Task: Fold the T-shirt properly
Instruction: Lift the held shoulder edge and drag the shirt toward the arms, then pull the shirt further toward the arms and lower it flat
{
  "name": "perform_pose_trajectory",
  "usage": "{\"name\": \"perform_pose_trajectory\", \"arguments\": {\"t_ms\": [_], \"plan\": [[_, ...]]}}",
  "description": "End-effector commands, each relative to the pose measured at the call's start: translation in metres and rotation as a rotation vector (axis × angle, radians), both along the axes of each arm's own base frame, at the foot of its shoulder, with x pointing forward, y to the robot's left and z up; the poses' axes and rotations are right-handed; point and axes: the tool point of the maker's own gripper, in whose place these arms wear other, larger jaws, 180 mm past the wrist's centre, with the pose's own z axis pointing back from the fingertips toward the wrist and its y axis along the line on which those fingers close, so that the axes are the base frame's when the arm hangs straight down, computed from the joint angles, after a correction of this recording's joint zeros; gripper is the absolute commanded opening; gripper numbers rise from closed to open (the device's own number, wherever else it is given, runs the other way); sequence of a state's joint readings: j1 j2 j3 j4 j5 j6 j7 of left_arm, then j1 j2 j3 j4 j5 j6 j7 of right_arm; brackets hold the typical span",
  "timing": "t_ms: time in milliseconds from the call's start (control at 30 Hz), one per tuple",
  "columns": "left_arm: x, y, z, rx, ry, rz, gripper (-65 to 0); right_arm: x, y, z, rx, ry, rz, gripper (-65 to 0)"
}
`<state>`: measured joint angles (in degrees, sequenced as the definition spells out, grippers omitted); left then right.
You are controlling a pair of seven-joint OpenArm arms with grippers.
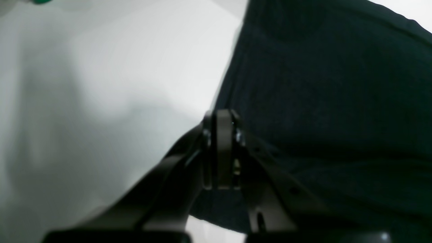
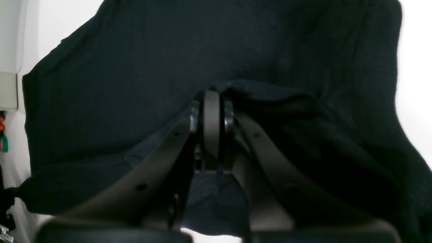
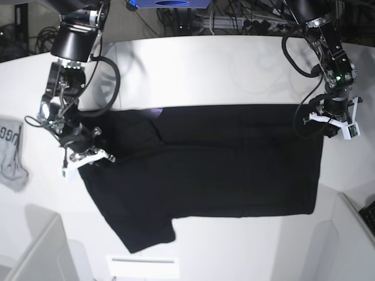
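T-shirt (image 3: 222,170), no legible print, black cloth pinched in left end effector (image 1: 222,116) and right end effector (image 2: 211,96).

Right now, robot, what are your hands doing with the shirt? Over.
Both grippers, left and right, shut on black T-shirt. Shirt spread on white table. Nothing blocking.

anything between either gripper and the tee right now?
Nothing visible. The right gripper is shut on a raised fold of the black T-shirt, and the left gripper is shut at its edge. The small grey cloth lies apart, off to the side.
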<state>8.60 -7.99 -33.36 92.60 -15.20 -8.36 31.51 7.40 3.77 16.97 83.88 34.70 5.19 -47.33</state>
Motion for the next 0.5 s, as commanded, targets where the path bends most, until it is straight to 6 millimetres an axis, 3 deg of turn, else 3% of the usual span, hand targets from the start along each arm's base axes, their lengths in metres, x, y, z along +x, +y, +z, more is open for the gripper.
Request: {"name": "perform_pose_trajectory", "arguments": {"t_ms": [0, 200, 400, 433, 467], "plan": [[0.008, 0.006, 0.015, 0.029, -0.048, -0.001, -65.0, 0.014, -0.003, 0.019, 0.001, -0.066, -0.005, -65.0], [0.014, 0.009, 0.015, 0.023, -0.050, 0.004, -65.0, 0.018, 0.004, 0.012, 0.009, -0.043, 0.015, -65.0], [0.016, 0.009, 0.019, 0.026, -0.061, 0.005, -65.0, 0.017, -0.002, 0.006, -0.006, -0.025, 0.017, -65.0], [0.017, 0.011, 0.020, 0.032, -0.063, 0.003, -65.0, 0.017, -0.004, 0.008, -0.008, -0.030, 0.014, -61.7], [0.017, 0.012, 0.021, 0.036, -0.063, 0.003, -59.9, 0.017, -0.004, 0.008, -0.010, -0.031, 0.014, -55.1]]}}
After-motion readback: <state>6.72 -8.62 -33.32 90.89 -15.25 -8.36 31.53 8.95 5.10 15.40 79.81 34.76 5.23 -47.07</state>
